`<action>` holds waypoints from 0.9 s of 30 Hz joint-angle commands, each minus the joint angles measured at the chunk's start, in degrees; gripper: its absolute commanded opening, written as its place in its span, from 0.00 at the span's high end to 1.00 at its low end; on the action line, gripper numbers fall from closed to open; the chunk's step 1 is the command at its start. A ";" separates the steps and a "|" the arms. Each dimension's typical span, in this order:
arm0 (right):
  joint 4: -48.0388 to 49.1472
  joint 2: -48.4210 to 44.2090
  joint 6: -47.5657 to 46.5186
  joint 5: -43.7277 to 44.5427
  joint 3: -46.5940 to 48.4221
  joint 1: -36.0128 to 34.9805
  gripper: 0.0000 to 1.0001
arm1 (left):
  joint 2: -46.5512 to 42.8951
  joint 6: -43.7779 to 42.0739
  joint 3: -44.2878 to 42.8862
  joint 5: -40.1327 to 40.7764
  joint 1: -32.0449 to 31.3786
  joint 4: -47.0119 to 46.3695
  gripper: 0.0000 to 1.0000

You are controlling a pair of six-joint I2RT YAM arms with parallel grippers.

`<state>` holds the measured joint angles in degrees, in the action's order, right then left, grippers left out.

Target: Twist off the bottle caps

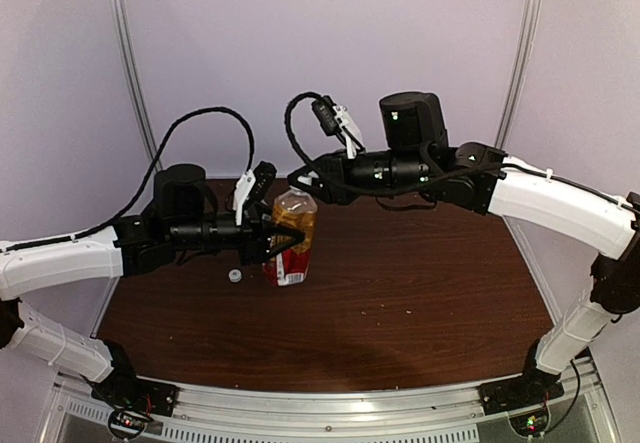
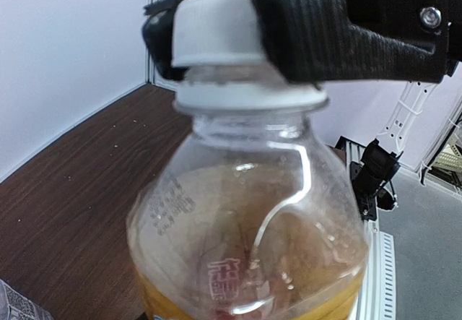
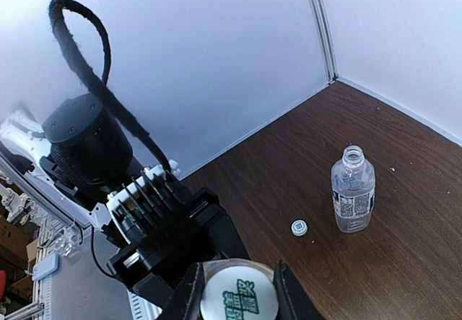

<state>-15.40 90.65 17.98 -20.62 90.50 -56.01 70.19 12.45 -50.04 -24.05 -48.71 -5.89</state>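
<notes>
White cap (image 2: 216, 27), likely slick, sits pinched by its sides in the right claw (image 3: 238, 295), while the left claw (image 1: 283, 237) clamps the probably squashy bottle (image 2: 245, 212).

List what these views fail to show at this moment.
Top external: the right gripper covers the cap of the amber bottle; the clear bottle cannot be found.
Left wrist: the left gripper itself is out of frame; the label is cut off below.
Right wrist: the amber bottle's body is hidden under cap and fingers.

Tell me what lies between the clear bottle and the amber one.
A loose white cap on the table, shown in the right wrist view.
</notes>
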 commanded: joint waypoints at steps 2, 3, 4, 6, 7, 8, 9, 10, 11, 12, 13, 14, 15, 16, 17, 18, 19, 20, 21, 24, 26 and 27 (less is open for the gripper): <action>1.71 -0.55 -2.65 -1.83 -0.13 0.52 0.92 | -1.04 -0.90 -0.35 -0.31 0.02 -2.54 0.67; 1.84 -0.44 -3.17 -2.92 -0.15 0.85 0.94 | -1.22 -0.93 -0.25 -0.68 0.02 -2.68 0.67; 1.97 -0.31 -3.84 -4.53 -0.22 1.20 0.95 | -1.40 -0.93 -0.05 -1.36 0.02 -2.93 0.67; 2.25 0.07 -5.83 -9.00 -0.34 2.15 0.96 | -1.82 -1.02 0.31 -3.44 0.02 -3.61 0.67; 2.42 0.20 -7.04 -11.97 -0.40 2.66 0.96 | -2.06 -1.10 0.51 -5.09 0.02 -4.24 0.67; 2.43 0.42 -8.71 -15.15 -0.45 3.11 0.96 | -2.26 -1.19 0.82 -7.14 0.06 -4.81 0.67; 2.24 0.75 -10.45 -19.16 -0.35 3.52 0.95 | -2.47 -1.22 1.17 -9.83 0.02 -5.54 0.67; 1.91 0.92 -12.95 -23.45 -0.33 3.82 0.94 | -2.63 -1.16 1.42 -12.49 0.02 -6.37 0.66; 1.40 1.07 -15.68 -28.09 -0.25 4.00 0.92 | -2.81 -0.84 1.68 -15.61 0.02 -7.82 0.66; 0.86 1.22 -18.57 -31.87 -0.27 4.18 0.91 | -2.93 -0.31 2.13 -18.65 0.02 -9.38 0.65; 0.51 1.58 -20.78 -35.54 -0.16 4.39 0.90 | -3.00 0.64 2.69 -21.67 0.02 -11.37 0.65; 0.70 1.87 -22.31 -39.55 -0.07 4.81 0.89 | -3.04 1.64 3.21 -24.42 0.02 -13.34 0.65; 1.33 2.22 -22.39 -42.90 -0.17 5.29 0.88 | -2.98 2.82 3.60 -26.62 0.02 -15.34 0.65; 1.98 2.68 -22.26 -46.09 -0.08 5.75 0.87 | -2.87 3.90 3.89 -28.39 0.02 -16.90 0.65; 2.23 3.03 -22.20 -48.37 0.07 6.04 0.86 | -2.72 4.62 4.11 -29.52 0.02 -17.95 0.65; 2.34 3.39 -22.29 -49.86 0.19 6.28 0.84 | -2.62 5.14 4.22 -30.32 0.02 -18.47 0.65; 2.38 3.51 -22.36 -50.63 0.16 6.39 0.82 | -2.49 5.33 4.11 -30.78 0.02 -18.68 0.65; 2.38 3.57 -22.32 -50.80 0.13 6.43 0.81 | -2.37 5.35 4.08 -30.91 0.02 -18.64 0.65; 2.40 3.58 -22.24 -50.64 0.10 6.44 0.80 | -2.22 5.37 4.00 -31.08 0.04 -18.61 0.65; 2.55 3.41 -21.62 -48.99 -0.09 6.54 0.77 | -1.93 5.40 3.92 -30.75 0.02 -18.61 0.66; 2.84 2.93 -20.54 -46.25 -0.14 6.53 0.75 | -1.91 5.25 3.92 -30.21 0.02 -18.32 0.66; 2.90 2.70 -20.01 -44.57 -0.28 6.53 0.73 | -2.04 5.06 3.90 -29.71 0.02 -18.03 0.66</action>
<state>-11.68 93.54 -2.31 -66.19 90.50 -50.26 68.95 17.63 -45.36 -50.35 -48.49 -15.33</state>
